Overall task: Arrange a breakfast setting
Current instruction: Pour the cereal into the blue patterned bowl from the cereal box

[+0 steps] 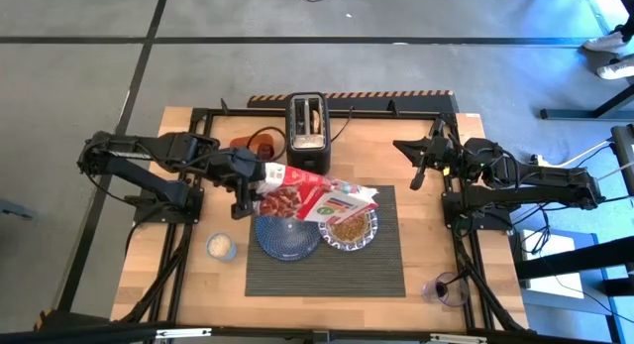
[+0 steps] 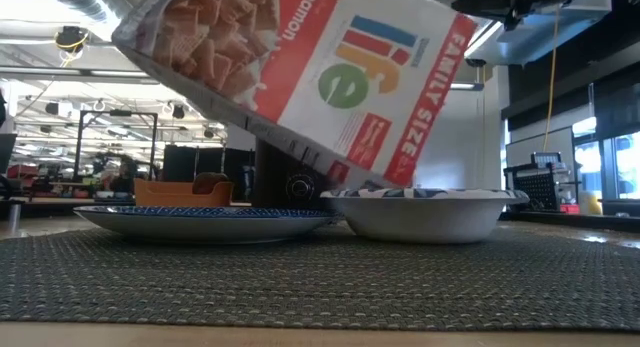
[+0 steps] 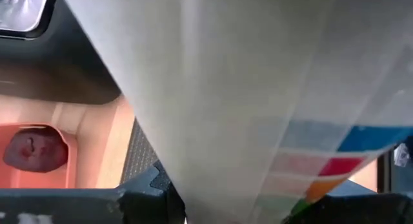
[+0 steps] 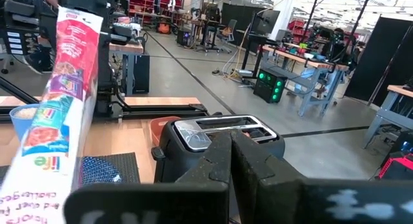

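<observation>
A red-and-white cereal box (image 1: 315, 197) hangs tilted over the dark grey placemat (image 1: 327, 275), with my left gripper (image 1: 252, 191) holding it. The box's lower end (image 2: 395, 172) is just above the patterned bowl (image 1: 350, 228), which holds cereal. The dark blue plate (image 1: 287, 237) rests on the placemat beside the bowl, partly under the box. My right gripper (image 4: 230, 146) is shut on nothing and waits level above the table's far right part (image 1: 417, 173). My left gripper holds the cereal box near its raised end (image 1: 267, 190), which is toward the table's left. The fingers (image 3: 150, 184) come from the left, slanting down, one on each side of the box. The box is lifted clear and slopes down toward the bowl.
A black toaster (image 1: 307, 121) stands at the far edge, with an orange tub (image 1: 260, 144) beside it holding a dark round thing (image 3: 29, 150). A small cup (image 1: 220, 246) stands left of the placemat. A glass sits near the right front corner.
</observation>
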Available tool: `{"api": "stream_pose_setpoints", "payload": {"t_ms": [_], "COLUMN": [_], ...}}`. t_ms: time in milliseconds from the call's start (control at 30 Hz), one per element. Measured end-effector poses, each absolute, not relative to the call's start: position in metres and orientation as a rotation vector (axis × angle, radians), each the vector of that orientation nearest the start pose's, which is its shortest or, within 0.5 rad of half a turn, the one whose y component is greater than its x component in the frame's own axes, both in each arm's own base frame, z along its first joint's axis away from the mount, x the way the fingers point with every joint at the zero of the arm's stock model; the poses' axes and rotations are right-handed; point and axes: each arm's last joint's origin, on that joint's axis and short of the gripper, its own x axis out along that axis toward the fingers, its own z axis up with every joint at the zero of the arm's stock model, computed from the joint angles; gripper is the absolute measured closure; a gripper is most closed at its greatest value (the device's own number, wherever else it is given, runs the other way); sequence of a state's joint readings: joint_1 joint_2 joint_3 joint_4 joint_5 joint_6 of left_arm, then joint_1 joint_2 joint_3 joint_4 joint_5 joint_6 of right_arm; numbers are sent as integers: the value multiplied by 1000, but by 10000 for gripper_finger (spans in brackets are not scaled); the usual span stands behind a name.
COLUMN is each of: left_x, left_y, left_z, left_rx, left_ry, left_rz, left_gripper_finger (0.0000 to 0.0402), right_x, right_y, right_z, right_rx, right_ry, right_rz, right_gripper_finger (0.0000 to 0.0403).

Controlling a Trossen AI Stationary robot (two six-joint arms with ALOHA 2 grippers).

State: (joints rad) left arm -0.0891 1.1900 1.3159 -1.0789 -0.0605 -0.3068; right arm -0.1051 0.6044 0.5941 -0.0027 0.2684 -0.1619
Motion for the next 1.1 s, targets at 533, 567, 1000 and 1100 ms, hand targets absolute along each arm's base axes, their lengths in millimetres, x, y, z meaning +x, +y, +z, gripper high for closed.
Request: {"api": "stream_pose_setpoints", "payload": {"t_ms": [533, 567, 1000, 1100], "left_x": [206, 204, 168, 162], "left_y": [-16, -16, -13, -13], "left_z": [365, 366, 359, 351], "left_rx": [-212, -214, -231, -233], "left_ry": [925, 918, 809, 797], "left_rz": [118, 115, 89, 73], "left_gripper_finger": [235, 235, 235, 235], "right_x": [142, 142, 142, 142], "right_y": [-23, -23, -23, -23], "right_z": [310, 310, 310, 310], "right_rx": [-161, -161, -156, -141], "right_ry": [43, 43, 41, 38], "right_rz": [-372, -372, -381, -382], "right_gripper_finger": [403, 403, 403, 403]}}
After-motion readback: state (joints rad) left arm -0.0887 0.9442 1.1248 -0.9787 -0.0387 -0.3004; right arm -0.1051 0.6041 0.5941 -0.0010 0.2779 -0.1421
